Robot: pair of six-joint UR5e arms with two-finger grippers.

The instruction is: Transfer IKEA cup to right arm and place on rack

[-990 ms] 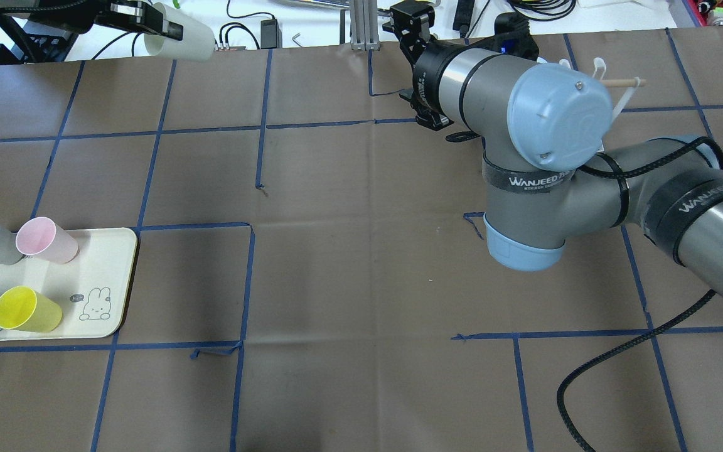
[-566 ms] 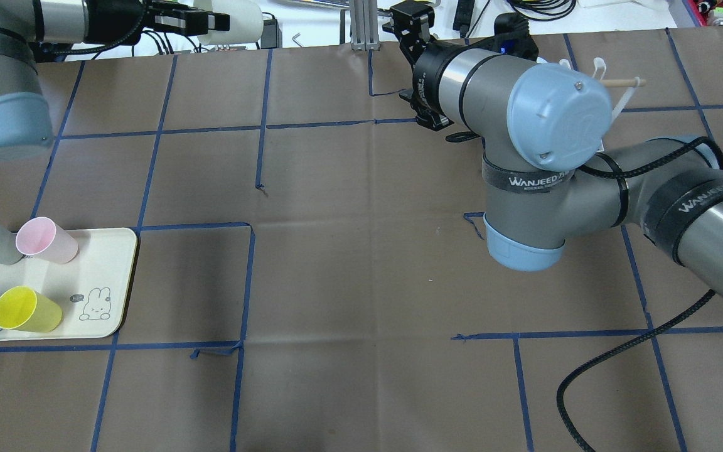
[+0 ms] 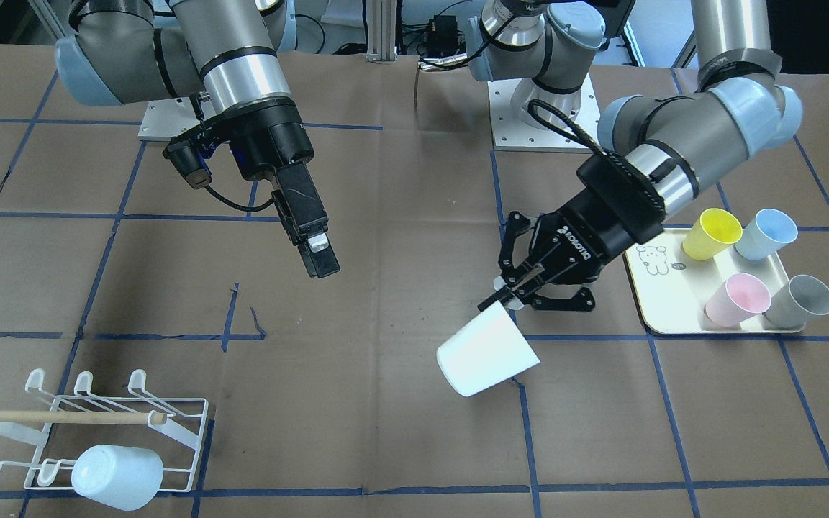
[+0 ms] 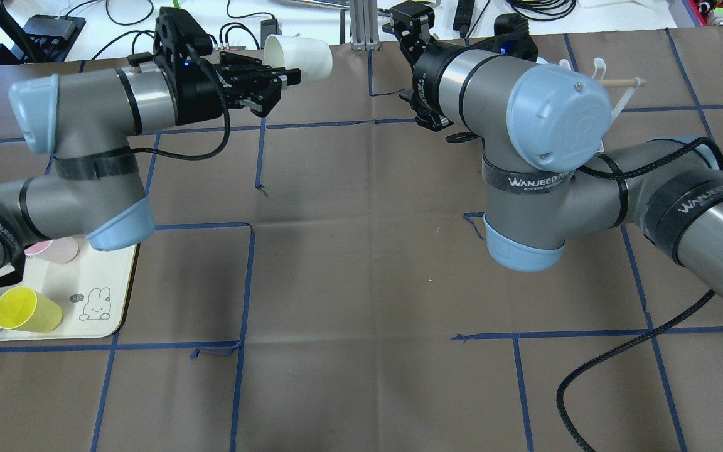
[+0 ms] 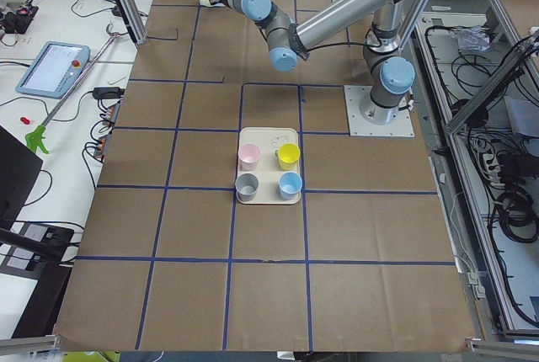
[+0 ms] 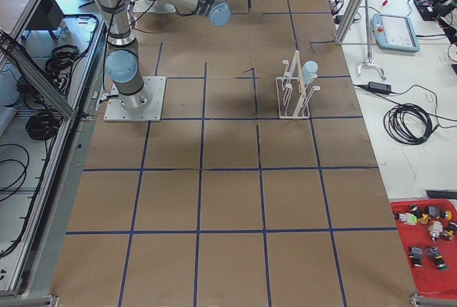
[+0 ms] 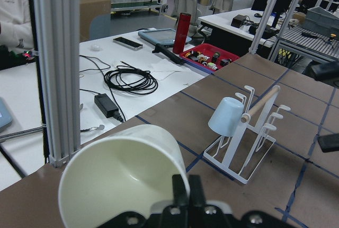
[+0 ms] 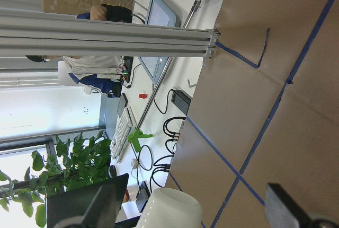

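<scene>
**White cup** [image 3: 486, 357]: one. It is held clear of the table [image 3: 386, 432], tipped on its side, with its mouth turned back toward the left gripper [image 3: 506, 301]. That gripper's fingers are pinched on the cup's wall at the rim, one inside and one outside. The cup hangs between tray and rack, well apart from both. The right wrist view catches a good part of it at the bottom edge. In both side views it is too small for any detail.

**Right gripper** [image 3: 319, 260]: one, empty. It is seen edge-on from the front, so its gap cannot be read there. Its own wrist view shows the two fingers spread wide. It is well apart from the white cup.

**Rack** [image 3: 98, 424]: one, of white wire with a wooden dowel [image 3: 62, 416] across it. In the overhead view the right arm [image 4: 550, 144] hides nearly all of it. Only some prong tips and the dowel's end show there.

**Pale blue cup** [image 3: 118, 467]: one, hung upturned on a prong of the rack.

**Tray** [image 3: 663, 316]: one, cream, with a small drawing at one corner.

**Cups on the tray**: four, all upright.
- yellow cup [image 3: 709, 234]
- blue cup [image 3: 763, 234], cut by the picture's edge in the overhead view
- pink cup [image 3: 738, 298], mostly covered by the left arm in the overhead view
- grey cup [image 3: 803, 301], wholly covered by the left arm in the overhead view

**Cups in all**: six.
</scene>
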